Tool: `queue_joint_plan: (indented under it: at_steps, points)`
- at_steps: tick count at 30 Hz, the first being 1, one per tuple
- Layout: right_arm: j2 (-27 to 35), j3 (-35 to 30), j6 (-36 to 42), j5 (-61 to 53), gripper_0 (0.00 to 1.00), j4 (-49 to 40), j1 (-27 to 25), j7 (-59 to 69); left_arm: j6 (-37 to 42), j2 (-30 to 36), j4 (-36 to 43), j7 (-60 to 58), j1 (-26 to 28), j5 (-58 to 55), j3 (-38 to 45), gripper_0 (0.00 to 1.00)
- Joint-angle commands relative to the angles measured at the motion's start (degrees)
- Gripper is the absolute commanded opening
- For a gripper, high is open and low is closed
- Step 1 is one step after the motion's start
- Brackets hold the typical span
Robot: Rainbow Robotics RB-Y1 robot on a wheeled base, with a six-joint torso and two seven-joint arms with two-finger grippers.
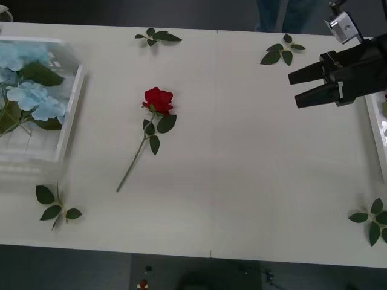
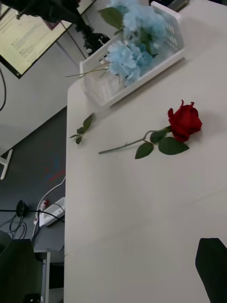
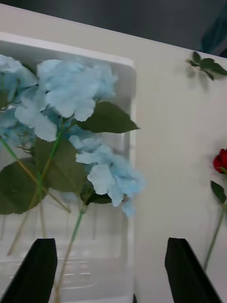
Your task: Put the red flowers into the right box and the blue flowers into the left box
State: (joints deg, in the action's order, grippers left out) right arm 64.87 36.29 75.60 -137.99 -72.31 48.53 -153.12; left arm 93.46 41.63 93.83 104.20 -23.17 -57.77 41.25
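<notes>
One of the red flowers (image 1: pixel 158 100) lies alone mid-table, its stem running toward the front edge; it also shows as the rose (image 2: pixel 184 122) and the bloom (image 3: pixel 221 161). The blue flowers (image 1: pixel 33 96) lie inside the left box (image 1: pixel 71 115). My left gripper (image 3: pixel 111 274) hovers open over that box (image 3: pixel 132 142) and its blue flowers (image 3: pixel 75 90), holding nothing. Above the table's far right, beside the right box (image 1: pixel 375 130), my right gripper (image 1: pixel 294 90) stands open and empty, well apart from the rose. One of its black fingers (image 2: pixel 215 265) shows at the corner.
Flowerless leaf sprigs lie at the back (image 1: pixel 158 36), the back right (image 1: pixel 283 51), the front left (image 1: pixel 55 205) and the front right (image 1: pixel 372 220). Bare white table (image 1: pixel 242 181) surrounds the rose.
</notes>
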Motion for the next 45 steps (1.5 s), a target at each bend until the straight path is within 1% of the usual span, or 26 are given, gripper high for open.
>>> queue_joint_plan:
  at_steps: [1, 3, 4, 5, 8, 12, 13, 14, 16, 20, 25, 29, 33, 37, 42, 45]
  points:
    - [1.6, -8.8, -0.9, -1.0, 1.00, -7.1, -7.3, -1.9, 1.2, 1.8, 1.4, 5.8, 1.0, -6.5, -2.6, 1.00]
    - [1.6, -13.4, -2.3, -0.7, 1.00, -11.7, -12.2, -1.9, 2.4, 1.7, 1.4, 5.7, 0.9, -11.5, -5.5, 1.00]
    - [1.6, -14.4, -2.8, -0.6, 1.00, -12.9, -13.5, -1.9, 2.2, 1.7, 1.4, 5.5, 0.8, -12.9, -6.5, 1.00]
    - [1.6, -16.8, -4.0, -0.4, 1.00, -15.7, -16.3, -1.9, 1.1, 1.7, 1.4, 5.0, 0.8, -15.5, -9.5, 1.00]
    - [1.5, -20.4, -6.6, -0.2, 1.00, -20.8, -20.8, -1.9, -2.3, 0.4, 1.5, 2.8, 0.1, -17.2, -16.4, 1.00]
    - [1.1, -23.9, -9.0, 0.2, 1.00, -25.7, -24.9, -1.9, -4.7, -3.5, 3.2, -2.6, -1.5, -12.5, -23.1, 1.00]
    - [1.0, -24.6, -9.4, 0.4, 1.00, -26.6, -25.7, -1.9, -5.1, -4.7, 3.8, -3.5, -2.0, -10.0, -24.6, 1.00]
    - [0.8, -25.5, -10.0, 0.4, 1.00, -27.7, -26.7, -1.9, -5.8, -6.7, 5.2, -4.9, -2.6, -5.2, -26.9, 1.00]
    - [0.4, -25.9, -10.7, 0.4, 1.00, -29.0, -27.6, -1.9, -5.9, -9.9, 6.6, -7.1, -3.6, 1.7, -29.9, 1.00]
    - [0.3, -26.8, -11.9, 0.4, 1.00, -30.4, -28.9, -1.9, -6.1, -14.6, 6.8, -10.6, -5.8, 11.4, -35.0, 1.00]
    - [0.3, -28.2, -12.1, 0.4, 1.00, -31.0, -30.2, -1.9, -8.3, -17.4, 6.9, -12.5, -8.0, 19.7, -41.3, 1.00]
    - [0.0, -28.7, -12.1, 0.2, 1.00, -31.0, -30.6, -1.9, -13.2, -18.7, 6.8, -12.8, -8.6, 27.0, -46.7, 1.00]
    - [-0.5, -28.7, -12.6, 0.2, 1.00, -31.0, -30.6, -1.9, -20.5, -18.7, 5.0, -13.3, -8.3, 33.7, -53.6, 1.00]
    - [-0.7, -28.7, -12.9, 0.2, 1.00, -30.9, -30.6, -1.9, -27.5, -18.8, 1.0, -13.7, -8.0, 36.4, -58.5, 1.00]
    - [-0.7, -28.6, -13.6, 0.2, 1.00, -30.8, -30.6, -1.9, -34.5, -18.8, -3.9, -13.9, -8.1, 39.0, -62.4, 1.00]
    - [-0.7, -28.7, -13.6, 0.2, 1.00, -30.5, -30.7, -1.9, -37.1, -18.8, -6.2, -13.9, -8.1, 39.8, -63.7, 1.00]
